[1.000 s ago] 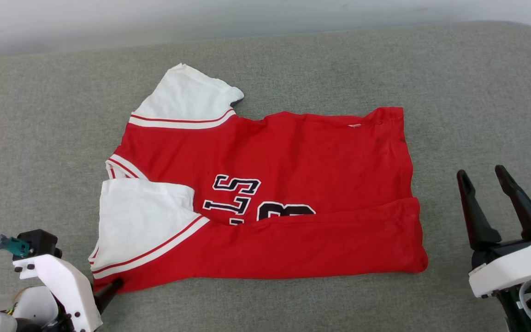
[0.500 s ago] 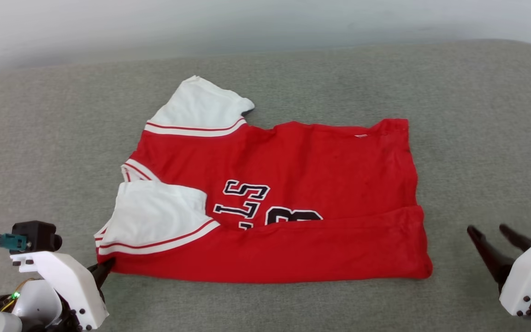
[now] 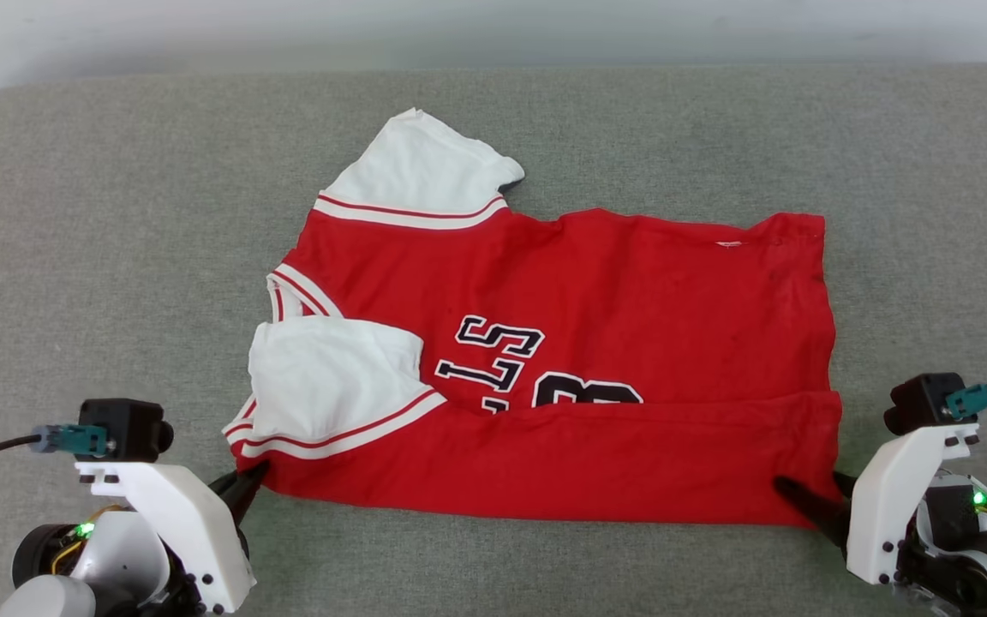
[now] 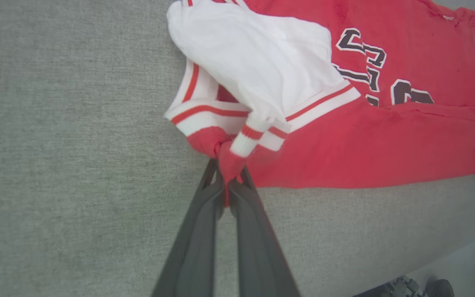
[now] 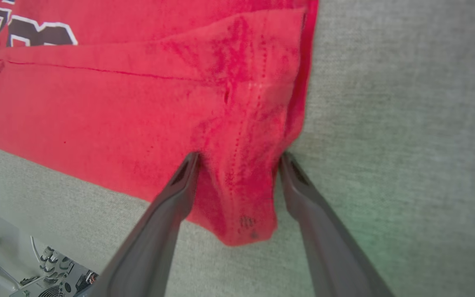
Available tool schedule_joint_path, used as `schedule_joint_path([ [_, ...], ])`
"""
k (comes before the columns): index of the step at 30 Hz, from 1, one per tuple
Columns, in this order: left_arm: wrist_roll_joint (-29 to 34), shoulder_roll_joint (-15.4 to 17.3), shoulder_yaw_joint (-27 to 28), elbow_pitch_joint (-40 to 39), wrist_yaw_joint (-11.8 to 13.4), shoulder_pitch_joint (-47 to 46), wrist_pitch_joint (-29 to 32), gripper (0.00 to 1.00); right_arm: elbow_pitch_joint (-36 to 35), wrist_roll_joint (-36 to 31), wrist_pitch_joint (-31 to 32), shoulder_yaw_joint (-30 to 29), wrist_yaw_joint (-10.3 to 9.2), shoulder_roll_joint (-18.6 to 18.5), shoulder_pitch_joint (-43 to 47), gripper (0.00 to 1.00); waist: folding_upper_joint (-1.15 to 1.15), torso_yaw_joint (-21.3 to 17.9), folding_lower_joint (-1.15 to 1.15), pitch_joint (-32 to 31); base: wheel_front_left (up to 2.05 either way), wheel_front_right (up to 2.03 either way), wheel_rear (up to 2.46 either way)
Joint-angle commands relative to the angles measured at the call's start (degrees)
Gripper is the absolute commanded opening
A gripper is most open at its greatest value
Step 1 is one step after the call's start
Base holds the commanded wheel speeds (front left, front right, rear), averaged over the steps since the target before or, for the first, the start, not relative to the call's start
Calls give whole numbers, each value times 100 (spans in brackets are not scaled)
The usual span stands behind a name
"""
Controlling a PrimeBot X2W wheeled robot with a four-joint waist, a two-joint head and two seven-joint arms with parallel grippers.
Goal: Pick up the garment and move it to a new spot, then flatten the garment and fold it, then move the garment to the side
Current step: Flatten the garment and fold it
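Red and white, the garment [image 3: 596, 308] is lying in the middle of the grey cloth table [image 3: 74, 257], with its near side folded over (the fold is hiding some black letters). The left gripper [image 4: 227, 177] is pinching the near left corner tight. The right gripper [image 5: 239, 156] is sitting wide around the near right corner, not squeezing yet. I am thinking it needs to be catching both layers before lifting evenly.
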Motion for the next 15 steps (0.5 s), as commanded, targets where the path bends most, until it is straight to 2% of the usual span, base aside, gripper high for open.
schedule_joint_path([
  [1,38,-32,-25,47,-21,-64,-23,0,223,105,73,181,-2,114,1,0,0,20,0,19,0,0,0],
  [8,-58,-152,-54,212,-99,25,-124,0,267,172,-236,242,-2,-64,-223,0,0,-8,0,-182,0,0,0],
  [15,-71,-159,1,160,6,401,-295,0,9,148,-471,180,-2,-243,21,0,0,4,0,-643,0,0,0],
])
